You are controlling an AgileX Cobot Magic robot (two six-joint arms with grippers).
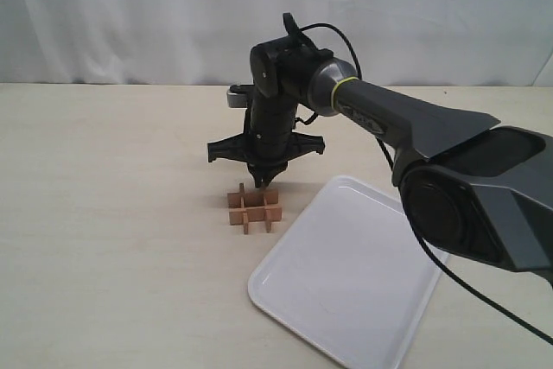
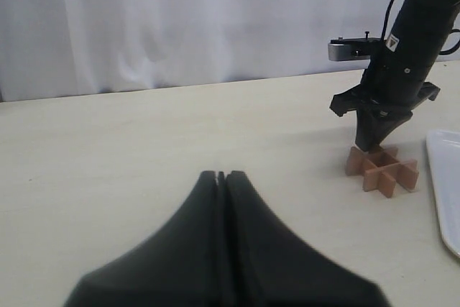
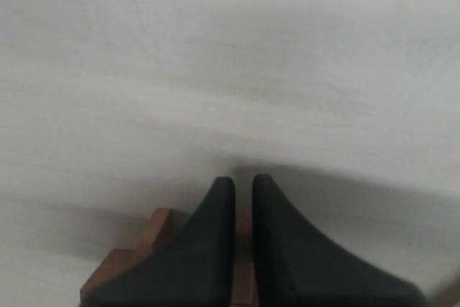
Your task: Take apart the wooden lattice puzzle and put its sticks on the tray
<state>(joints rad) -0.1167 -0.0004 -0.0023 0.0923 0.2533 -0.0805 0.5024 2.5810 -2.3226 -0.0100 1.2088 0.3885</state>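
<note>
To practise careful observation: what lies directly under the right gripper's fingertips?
The wooden lattice puzzle, assembled, sits on the table under the right gripper. Its fingers cover part of it, so whether they grip it cannot be seen.

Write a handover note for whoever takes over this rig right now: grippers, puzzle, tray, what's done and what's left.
Left gripper: shut, holding nothing, well away from the puzzle.
Right gripper: pointing straight down, tips at the puzzle's far stick, jaws a narrow slit apart. I cannot tell whether it is pinching the wood.
Puzzle: on the table beside the tray, all four sticks locked together.
Tray: no sticks on it.
Done: nothing yet.
Left: pull the four sticks apart and put each on the tray.
</note>
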